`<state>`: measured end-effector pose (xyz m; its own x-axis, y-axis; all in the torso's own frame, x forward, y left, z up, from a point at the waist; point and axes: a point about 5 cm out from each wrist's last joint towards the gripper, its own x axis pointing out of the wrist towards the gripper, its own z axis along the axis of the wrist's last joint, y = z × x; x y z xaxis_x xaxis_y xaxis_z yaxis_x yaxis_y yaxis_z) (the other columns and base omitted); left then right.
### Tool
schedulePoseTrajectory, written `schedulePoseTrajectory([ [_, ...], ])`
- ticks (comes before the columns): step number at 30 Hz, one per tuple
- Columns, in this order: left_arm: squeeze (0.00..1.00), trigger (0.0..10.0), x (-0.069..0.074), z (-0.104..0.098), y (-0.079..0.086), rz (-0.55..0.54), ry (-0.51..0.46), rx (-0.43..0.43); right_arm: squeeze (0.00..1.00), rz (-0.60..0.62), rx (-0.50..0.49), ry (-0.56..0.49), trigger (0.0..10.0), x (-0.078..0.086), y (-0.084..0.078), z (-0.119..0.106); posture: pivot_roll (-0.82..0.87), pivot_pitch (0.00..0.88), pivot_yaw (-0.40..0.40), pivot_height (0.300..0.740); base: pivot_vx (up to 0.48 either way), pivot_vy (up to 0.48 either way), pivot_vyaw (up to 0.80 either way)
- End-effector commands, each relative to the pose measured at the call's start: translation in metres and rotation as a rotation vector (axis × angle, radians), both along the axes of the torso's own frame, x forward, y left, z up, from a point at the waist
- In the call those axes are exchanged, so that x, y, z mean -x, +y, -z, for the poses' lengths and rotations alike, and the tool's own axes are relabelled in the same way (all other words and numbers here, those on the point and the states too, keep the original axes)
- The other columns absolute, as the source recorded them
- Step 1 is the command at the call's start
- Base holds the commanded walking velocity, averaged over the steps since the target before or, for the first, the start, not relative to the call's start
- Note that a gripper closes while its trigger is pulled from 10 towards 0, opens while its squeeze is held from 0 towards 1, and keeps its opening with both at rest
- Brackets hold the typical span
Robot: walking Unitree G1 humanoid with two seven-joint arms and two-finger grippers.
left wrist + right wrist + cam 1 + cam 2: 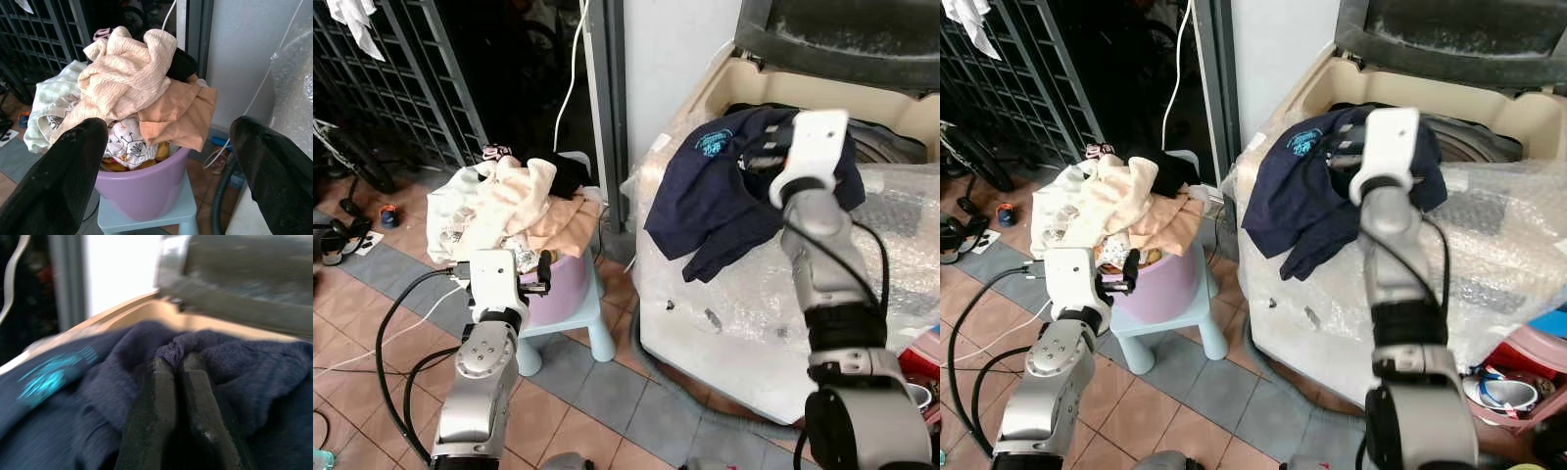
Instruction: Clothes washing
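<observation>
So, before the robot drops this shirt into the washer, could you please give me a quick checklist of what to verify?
1. Right gripper jaws pinch the navy blue cotton T-shirt: ok.
2. Beige top-loading washing machine lid raised: ok.
3. T-shirt fully over the drum opening: not ok, much hangs down the bubble-wrapped front.
4. Drum contents: cannot tell.
5. Left gripper jaws open, facing the lilac plastic laundry tub: ok.
</observation>
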<state>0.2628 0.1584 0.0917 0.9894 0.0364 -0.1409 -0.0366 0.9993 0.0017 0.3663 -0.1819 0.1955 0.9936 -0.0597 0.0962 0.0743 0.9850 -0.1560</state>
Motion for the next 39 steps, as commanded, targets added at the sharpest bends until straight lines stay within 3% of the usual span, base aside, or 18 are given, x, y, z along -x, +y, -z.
schedulePoseTrajectory([
  [1,0.0,10.0,0.0,-0.003,0.002,0.005,-0.016,0.011,0.0,-0.044,-0.031,-0.035,10.0,0.0,0.007,-0.009,-0.05,0.02,0.072,0.74,0.244,0.0,0.0],
  [4,0.0,10.0,0.0,-0.004,0.002,0.006,-0.021,0.012,0.0,-0.061,-0.062,-0.073,10.0,-0.006,0.003,-0.025,-0.05,0.018,0.072,0.74,0.35,0.0,-0.21],
  [9,0.0,10.0,-0.004,-0.003,-0.001,0.026,-0.018,0.016,0.0,-0.07,0.001,-0.099,10.0,-0.037,-0.001,-0.07,-0.06,0.018,0.079,0.74,0.406,0.0,-0.64],
  [11,0.0,10.0,-0.006,-0.004,-0.004,0.029,-0.022,0.019,0.0,0.037,0.006,-0.199,10.0,-0.043,-0.018,-0.11,-0.06,0.017,0.077,0.74,0.36,0.0,-0.67],
  [13,0.0,10.0,-0.006,-0.005,-0.005,0.016,-0.025,0.014,0.0,0.3,-0.056,-0.417,10.0,-0.028,-0.061,-0.159,-0.05,0.018,0.066,0.74,0.0,0.0,-0.32],
  [16,0.0,10.0,-0.004,-0.004,-0.002,-0.014,-0.022,0.018,0.0,0.286,-0.01,-0.509,10.0,-0.02,-0.068,-0.176,-0.05,0.02,0.058,0.74,0.0,0.0,0.0],
  [19,0.0,10.0,-0.003,-0.003,0.0,-0.027,-0.014,0.028,0.0,0.122,-0.006,-0.371,10.0,-0.031,-0.048,-0.138,-0.05,0.023,0.055,0.74,0.0,0.0,0.0],
  [20,0.0,10.0,-0.002,-0.003,0.001,-0.027,-0.013,0.024,0.0,-0.056,-0.026,-0.245,10.0,-0.033,-0.027,-0.092,-0.04,0.027,0.055,0.74,0.0,0.0,0.0],
  [21,0.0,10.0,-0.002,-0.003,0.001,-0.029,-0.011,0.023,0.0,-0.132,-0.033,-0.202,10.0,-0.03,-0.019,-0.077,-0.04,0.027,0.055,0.74,0.0,0.0,0.0],
  [22,0.0,10.0,-0.002,-0.003,0.001,-0.031,-0.009,0.024,0.0,-0.165,-0.036,-0.192,10.0,-0.029,-0.016,-0.073,-0.04,0.027,0.055,0.74,0.0,0.0,0.0],
  [23,0.0,10.0,-0.001,-0.001,0.003,-0.035,0.004,0.025,0.0,-0.344,-0.07,-0.147,10.0,-0.02,0.001,-0.058,-0.05,0.028,0.063,0.74,0.0,0.0,0.0],
  [25,0.0,10.0,-0.002,-0.001,0.003,-0.03,0.006,0.024,0.0,-0.425,-0.074,-0.114,10.0,-0.014,0.01,-0.05,-0.05,0.028,0.063,0.74,0.0,0.0,0.0],
  [26,0.0,10.0,-0.003,0.0,0.002,-0.02,0.007,0.019,0.0,-0.545,-0.064,-0.067,10.0,-0.003,0.021,-0.039,-0.05,0.026,0.065,0.74,0.0,0.0,0.0],
  [27,0.0,10.0,-0.003,-0.001,0.001,-0.016,0.006,0.015,0.36,-0.602,-0.051,-0.068,10.0,0.004,0.025,-0.035,-0.05,0.026,0.066,0.74,0.0,0.0,0.0],
  [28,0.0,10.0,-0.004,-0.001,0.001,-0.014,0.005,0.014,1.0,-0.626,-0.057,-0.077,10.0,0.01,0.027,-0.033,-0.05,0.026,0.066,0.74,0.0,0.0,0.0],
  [31,0.0,10.0,-0.004,-0.001,0.001,-0.016,0.005,0.013,1.0,-0.474,-0.151,-0.18,10.0,0.013,0.019,-0.038,-0.06,0.025,0.065,0.74,0.0,0.0,0.0],
  [33,0.0,10.0,-0.004,-0.001,0.002,-0.038,0.008,0.009,1.0,-0.459,-0.181,-0.233,10.0,0.032,0.029,-0.034,-0.06,0.021,0.06,0.74,0.0,0.0,0.0],
  [39,0.0,10.0,-0.005,0.0,0.001,-0.037,0.01,0.01,1.0,-0.429,-0.138,-0.144,10.0,0.062,0.05,0.002,-0.05,0.021,0.055,0.74,0.0,0.0,0.0],
])
